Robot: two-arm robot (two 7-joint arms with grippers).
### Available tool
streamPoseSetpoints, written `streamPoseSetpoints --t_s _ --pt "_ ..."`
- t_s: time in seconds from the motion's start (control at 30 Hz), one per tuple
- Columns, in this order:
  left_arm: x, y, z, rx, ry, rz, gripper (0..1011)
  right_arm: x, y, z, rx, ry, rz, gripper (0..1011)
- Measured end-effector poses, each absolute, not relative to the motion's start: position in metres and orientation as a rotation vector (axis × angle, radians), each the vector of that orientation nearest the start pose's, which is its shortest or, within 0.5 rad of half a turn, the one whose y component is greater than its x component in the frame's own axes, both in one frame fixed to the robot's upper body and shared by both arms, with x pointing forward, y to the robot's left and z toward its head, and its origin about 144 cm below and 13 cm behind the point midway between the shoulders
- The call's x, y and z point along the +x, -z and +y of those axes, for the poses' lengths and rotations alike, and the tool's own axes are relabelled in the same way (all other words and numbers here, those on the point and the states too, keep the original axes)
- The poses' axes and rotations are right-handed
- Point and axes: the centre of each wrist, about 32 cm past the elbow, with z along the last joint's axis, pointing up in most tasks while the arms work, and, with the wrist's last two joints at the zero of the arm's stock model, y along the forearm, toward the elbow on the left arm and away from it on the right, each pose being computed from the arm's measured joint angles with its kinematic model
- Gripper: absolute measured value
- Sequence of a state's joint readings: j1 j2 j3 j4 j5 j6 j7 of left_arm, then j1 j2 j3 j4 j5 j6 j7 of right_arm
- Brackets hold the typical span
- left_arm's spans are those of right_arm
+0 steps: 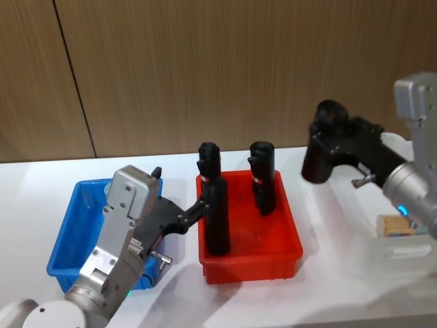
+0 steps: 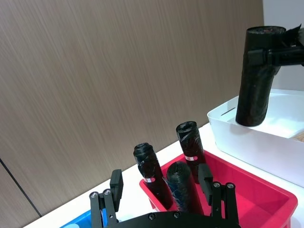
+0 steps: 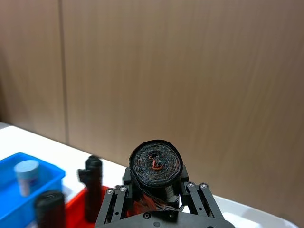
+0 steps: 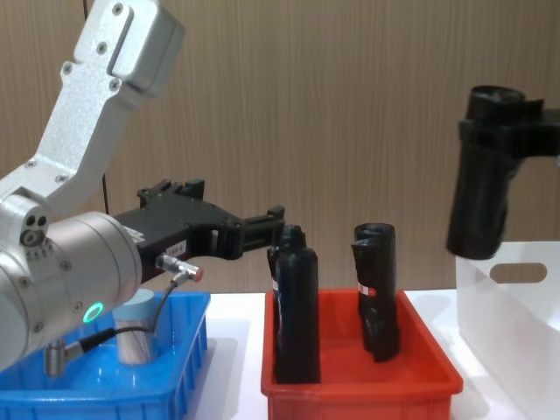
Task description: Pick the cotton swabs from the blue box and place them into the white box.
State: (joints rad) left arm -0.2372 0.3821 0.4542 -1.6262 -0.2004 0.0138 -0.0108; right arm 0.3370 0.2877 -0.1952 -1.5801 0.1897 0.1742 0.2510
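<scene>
A cotton swabs jar (image 4: 136,328) with a pale lid stands in the blue box (image 4: 188,350), behind my left arm; the right wrist view shows the jar (image 3: 26,176) too. Another swab jar (image 1: 396,224) lies in the white box (image 1: 410,254) at the right. My left gripper (image 1: 199,208) is open and reaches from over the blue box (image 1: 68,232) to the red bin. A black roll (image 2: 183,187) stands just ahead between its fingers (image 2: 116,185). Above the white box (image 4: 512,306), my right gripper (image 4: 494,131) is shut on another black roll (image 4: 477,201).
The red bin (image 1: 290,242) sits between the two boxes and holds three upright black rolls, including a front one (image 1: 217,219) and a back right one (image 1: 263,178). A wooden wall stands behind the white table (image 1: 34,178).
</scene>
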Motion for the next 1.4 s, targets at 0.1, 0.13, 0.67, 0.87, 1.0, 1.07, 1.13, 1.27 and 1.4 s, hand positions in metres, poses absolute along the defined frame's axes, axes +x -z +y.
streamPoseSetpoints --t_s 0.1,0.13,0.67,0.87,1.0,1.07,1.13,1.27,1.4 --pt "0.492 -1.204 0.198 0.061 -1.124 -0.268 1004 0.54 -1.263 -0.256 -0.044 1.188 -0.209 515" --pt "0.492 -1.204 0.198 0.061 -1.124 -0.268 1004 0.542 -1.263 -0.258 -0.047 1.198 -0.212 515" --pt "0.492 -1.204 0.198 0.061 -1.124 -0.268 1004 0.571 -1.246 -0.284 -0.128 1.319 -0.216 515" --pt "0.492 -1.204 0.198 0.061 -1.124 -0.268 1004 0.58 -1.233 -0.291 -0.15 1.347 -0.183 515" --pt "0.492 -1.204 0.198 0.061 -1.124 -0.268 1004 0.585 -1.225 -0.295 -0.159 1.364 -0.16 515" --pt "0.492 -1.204 0.198 0.061 -1.124 -0.268 1004 0.587 -1.221 -0.297 -0.163 1.371 -0.146 515" --pt "0.492 -1.204 0.198 0.061 -1.124 -0.268 1004 0.59 -1.215 -0.299 -0.167 1.382 -0.131 515" --pt "0.492 -1.204 0.198 0.061 -1.124 -0.268 1004 0.593 -1.207 -0.302 -0.172 1.399 -0.108 518" --pt "0.492 -1.204 0.198 0.061 -1.124 -0.268 1004 0.597 -1.2 -0.305 -0.177 1.416 -0.084 634"
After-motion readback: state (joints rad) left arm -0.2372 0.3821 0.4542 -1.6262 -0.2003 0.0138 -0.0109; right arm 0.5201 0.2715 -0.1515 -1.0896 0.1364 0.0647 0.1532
